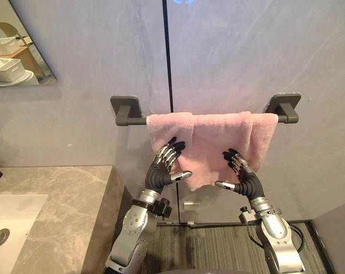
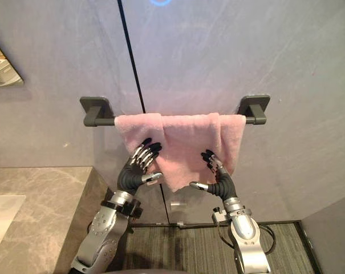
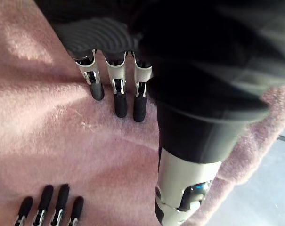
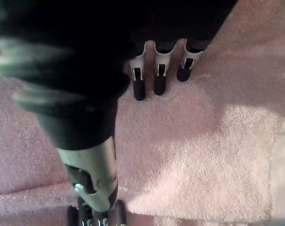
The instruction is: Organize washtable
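A pink towel (image 1: 209,137) hangs unevenly over a dark wall rail (image 1: 132,120), bunched with overlapping folds and one corner drooping low in the middle. My left hand (image 1: 163,165) is open, its straight fingers (image 3: 116,94) pressed flat against the towel's left part, thumb out to the side. My right hand (image 1: 240,171) is open too, its fingers (image 4: 158,77) resting on the towel's (image 4: 217,141) right part. Both hands (image 2: 138,165) sit just below the rail, about a hand-span apart from each other (image 2: 215,174).
A grey marble counter (image 1: 64,211) with a white sink (image 1: 12,222) lies at the lower left. A mirror (image 1: 15,45) hangs on the wall at the upper left. A dark vertical seam (image 1: 167,57) splits the grey wall. Striped flooring (image 1: 218,248) lies below the rail.
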Robot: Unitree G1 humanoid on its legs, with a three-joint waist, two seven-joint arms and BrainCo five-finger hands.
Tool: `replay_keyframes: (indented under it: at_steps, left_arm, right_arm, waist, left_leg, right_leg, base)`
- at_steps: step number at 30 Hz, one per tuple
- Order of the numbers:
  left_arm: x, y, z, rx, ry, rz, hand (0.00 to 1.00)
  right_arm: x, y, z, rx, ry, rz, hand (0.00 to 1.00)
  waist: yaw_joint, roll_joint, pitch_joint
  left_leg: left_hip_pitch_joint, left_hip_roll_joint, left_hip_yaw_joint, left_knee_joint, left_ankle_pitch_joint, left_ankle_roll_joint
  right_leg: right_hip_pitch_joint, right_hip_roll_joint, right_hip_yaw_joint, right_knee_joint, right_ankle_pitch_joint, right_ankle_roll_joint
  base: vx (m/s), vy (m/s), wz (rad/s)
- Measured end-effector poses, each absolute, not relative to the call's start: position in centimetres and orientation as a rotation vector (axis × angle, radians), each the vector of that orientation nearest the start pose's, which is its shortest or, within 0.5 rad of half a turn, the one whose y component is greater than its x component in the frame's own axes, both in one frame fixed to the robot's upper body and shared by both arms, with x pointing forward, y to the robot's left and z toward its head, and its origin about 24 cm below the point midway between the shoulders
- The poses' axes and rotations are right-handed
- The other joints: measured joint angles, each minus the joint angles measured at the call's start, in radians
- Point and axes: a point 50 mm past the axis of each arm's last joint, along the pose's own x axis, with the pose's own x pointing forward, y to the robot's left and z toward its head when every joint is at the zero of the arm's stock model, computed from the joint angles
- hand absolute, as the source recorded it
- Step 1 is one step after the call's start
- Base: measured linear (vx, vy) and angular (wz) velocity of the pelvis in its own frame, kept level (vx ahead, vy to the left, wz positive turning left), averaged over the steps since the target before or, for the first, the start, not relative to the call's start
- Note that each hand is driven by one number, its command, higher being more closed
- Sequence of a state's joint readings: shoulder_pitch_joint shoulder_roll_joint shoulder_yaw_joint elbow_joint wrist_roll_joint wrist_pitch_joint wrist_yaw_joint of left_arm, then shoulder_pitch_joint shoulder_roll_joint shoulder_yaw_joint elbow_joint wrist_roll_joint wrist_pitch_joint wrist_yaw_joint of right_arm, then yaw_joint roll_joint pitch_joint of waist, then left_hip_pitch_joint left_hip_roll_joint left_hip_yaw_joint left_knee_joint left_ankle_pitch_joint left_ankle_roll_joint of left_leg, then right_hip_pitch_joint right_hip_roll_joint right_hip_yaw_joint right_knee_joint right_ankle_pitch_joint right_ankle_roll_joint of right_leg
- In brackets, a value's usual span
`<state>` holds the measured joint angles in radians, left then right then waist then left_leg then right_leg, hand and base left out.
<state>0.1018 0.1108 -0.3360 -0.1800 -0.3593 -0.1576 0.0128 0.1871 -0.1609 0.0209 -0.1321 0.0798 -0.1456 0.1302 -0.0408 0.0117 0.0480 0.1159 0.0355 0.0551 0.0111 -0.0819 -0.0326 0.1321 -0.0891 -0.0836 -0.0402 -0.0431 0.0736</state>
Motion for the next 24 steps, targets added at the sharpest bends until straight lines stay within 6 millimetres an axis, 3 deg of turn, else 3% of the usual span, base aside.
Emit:
replay_keyframes:
  at_steps: [10, 24]
  left_arm:
    - [23.8, 11.9, 5.6, -0.294, -0.119, -0.121, 0.00]
    - [24.1, 15.0, 4.7, -0.304, -0.097, 0.064, 0.00]
  right_arm:
    - [22.6, -18.6, 3.7, 0.015, -0.057, 0.024, 0.00]
    - [22.3, -20.7, 2.4, 0.261, -0.035, -0.177, 0.00]
  waist:
    - [-0.001, -0.005, 0.003]
    - [-0.001, -0.021, 0.015]
  left_leg:
    - [0.000, 0.000, 0.000, -0.004, 0.002, 0.001]
    - [-0.004, -0.001, -0.001, -0.011, 0.005, 0.000]
  right_leg:
    - [0.000, 0.000, 0.000, -0.005, 0.002, -0.001]
    - [0.000, 0.000, -0.002, -0.018, 0.009, -0.002]
  base:
    - [-0.01, -0.004, 0.00]
    - [-0.02, -0.012, 0.00]
